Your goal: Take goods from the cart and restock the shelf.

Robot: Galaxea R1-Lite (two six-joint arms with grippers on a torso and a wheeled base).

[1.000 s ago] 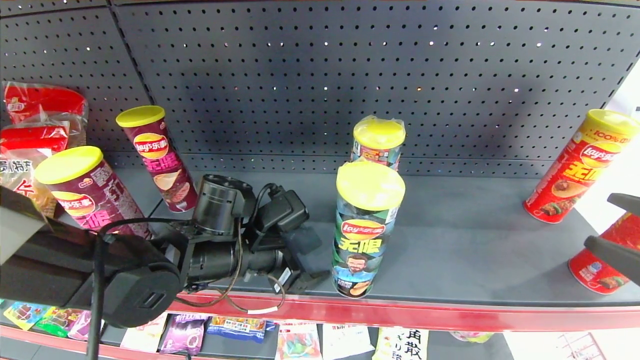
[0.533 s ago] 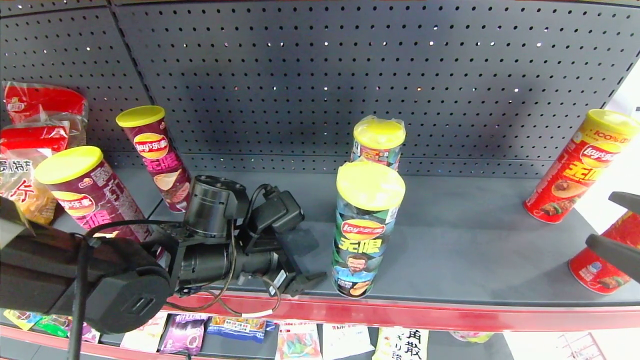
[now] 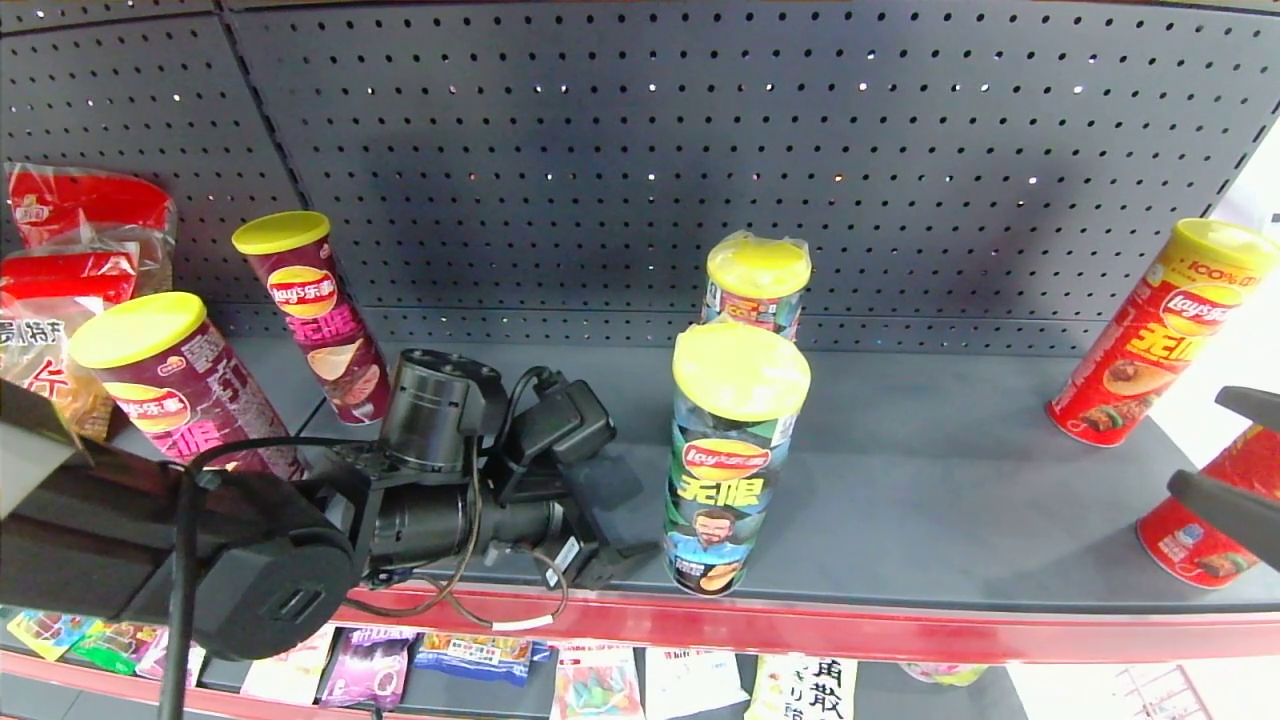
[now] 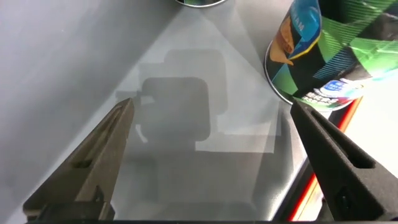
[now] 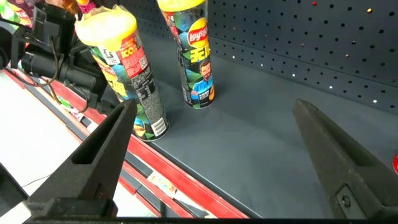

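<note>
**Backing clear of the green can without tipping it**

The green chip can stands upright on the shelf, close to the red front lip. A second green can stands just behind it, near the pegboard. My left end effector sits low over the shelf just beside the front can, fingers spread wide with nothing between them.

I judge this can as placed, so the step in hand is getting my left arm out and off to the cart. The can is tall and narrow and stands near the edge, so a brush from my nearer finger could send it over the lip. I would draw straight back along my own axis, keeping the fingers wide. I would not swing sideways until they are past the lip, and the maroon cans close by my forearm need room too.

My right end effector, also wide open and empty, hangs at the shelf's right end near a red can. It is best left still.
</note>
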